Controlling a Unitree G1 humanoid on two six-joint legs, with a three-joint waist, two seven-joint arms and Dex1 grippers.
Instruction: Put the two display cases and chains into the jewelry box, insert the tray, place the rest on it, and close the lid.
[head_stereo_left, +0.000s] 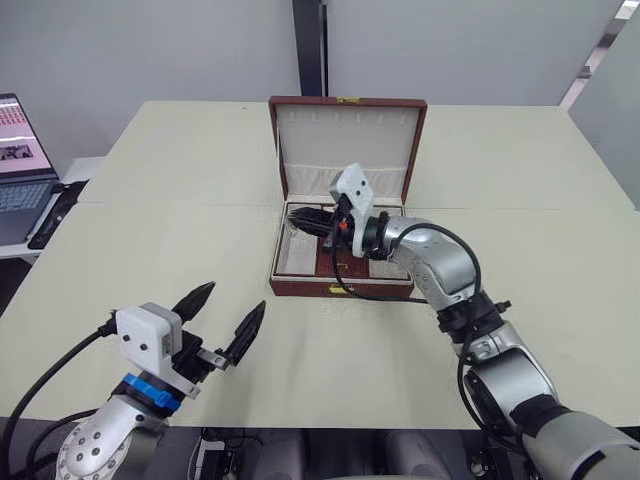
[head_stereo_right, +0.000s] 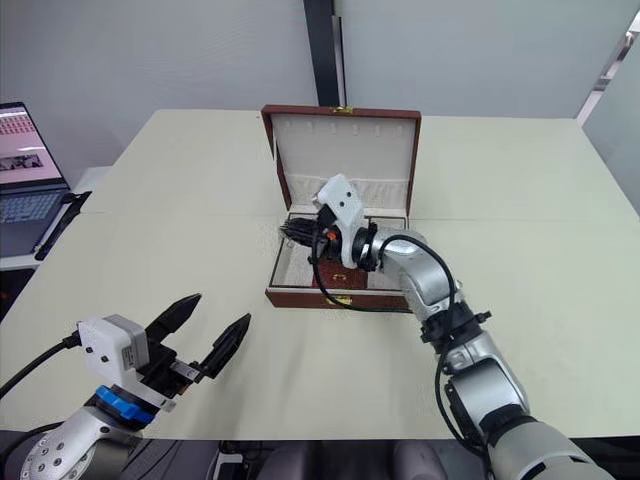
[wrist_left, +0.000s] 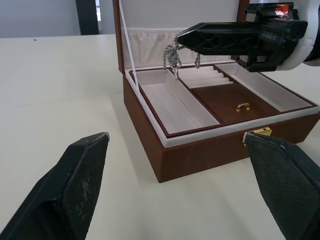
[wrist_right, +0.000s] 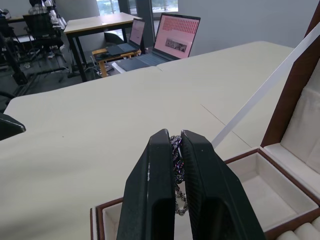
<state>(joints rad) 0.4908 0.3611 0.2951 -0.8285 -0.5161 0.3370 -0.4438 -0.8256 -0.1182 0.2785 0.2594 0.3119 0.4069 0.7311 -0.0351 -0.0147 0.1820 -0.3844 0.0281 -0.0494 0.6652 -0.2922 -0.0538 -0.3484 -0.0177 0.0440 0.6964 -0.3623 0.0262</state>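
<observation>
We are seeing bare table (head_stereo_left: 150, 200) lying open across the frame's left, while the upright lid (head_stereo_left: 347, 125) and right gripper (head_stereo_left: 293, 219) are blocking the jewelry box (head_stereo_left: 340, 287) at centre.

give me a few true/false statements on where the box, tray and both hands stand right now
1. The lid of the jewelry box stands open. True.
2. The right hand is shut on a silver chain above the tray. True.
3. The tray lies on the table beside the box. False: it sits inside the box.
4. The left hand holds a display case. False: it is open and empty, over the table in front of the box.
5. A laptop sits off the robot's left. True.
</observation>
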